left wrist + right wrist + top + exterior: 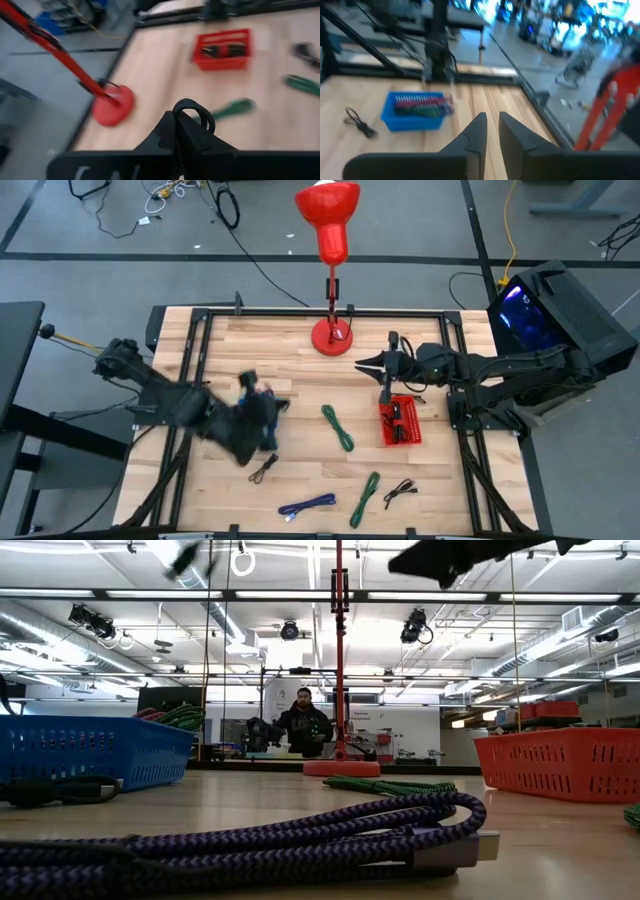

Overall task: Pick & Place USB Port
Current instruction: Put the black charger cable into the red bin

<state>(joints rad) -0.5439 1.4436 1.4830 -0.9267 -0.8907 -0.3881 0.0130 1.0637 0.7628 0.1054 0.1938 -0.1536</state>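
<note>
Black cable point(200, 112) clamped in left gripper point(186, 131); right gripper point(491, 131) slightly apart; no legible writing.

Plenty of bare wooden tabletop point(300, 375) in the middle to move through, but the red lamp stand's round base point(331, 336) blocks the back edge, the red plastic basket point(400, 420) sits right, and green braided cables point(338, 427) litter the centre-front.

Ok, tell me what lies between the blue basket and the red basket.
High view: one green cable lies on the wood between the blue basket and the red basket.
</note>
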